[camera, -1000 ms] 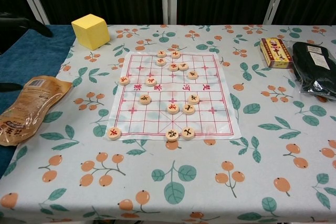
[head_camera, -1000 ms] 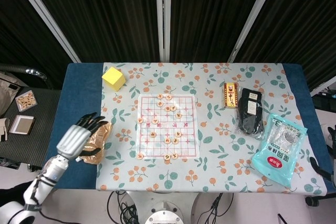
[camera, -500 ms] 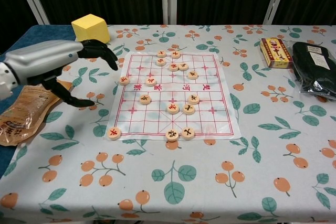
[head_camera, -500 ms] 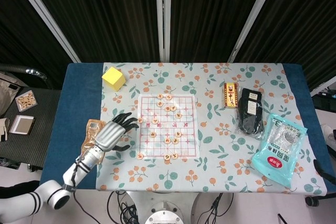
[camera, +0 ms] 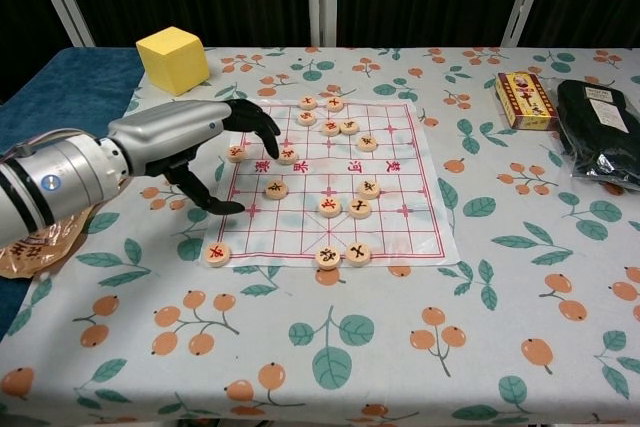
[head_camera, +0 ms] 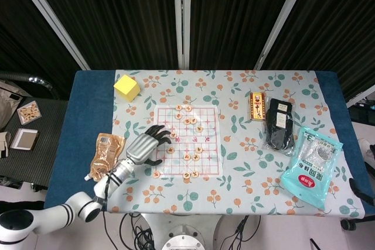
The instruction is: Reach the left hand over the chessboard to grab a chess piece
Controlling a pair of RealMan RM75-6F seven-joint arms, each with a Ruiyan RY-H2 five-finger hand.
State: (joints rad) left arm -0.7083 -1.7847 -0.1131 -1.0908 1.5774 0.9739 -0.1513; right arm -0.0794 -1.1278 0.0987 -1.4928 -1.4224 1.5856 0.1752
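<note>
The chessboard is a white sheet with a red grid lying mid-table. Round wooden chess pieces are scattered over it. My left hand reaches in from the left and hovers over the board's left edge. Its dark fingers are spread above two pieces near that edge, and the thumb points down beside the board. It holds nothing. Another piece lies just right of the thumb. My right hand shows only at the right edge of the head view.
A yellow cube stands at the far left. A brown snack bag lies under my left forearm. To the right of the board are a small red-and-yellow box, a black pouch and a blue packet.
My left hand has travelled right from over the snack bag to the board's left edge, fingers still spread. No piece has moved.
</note>
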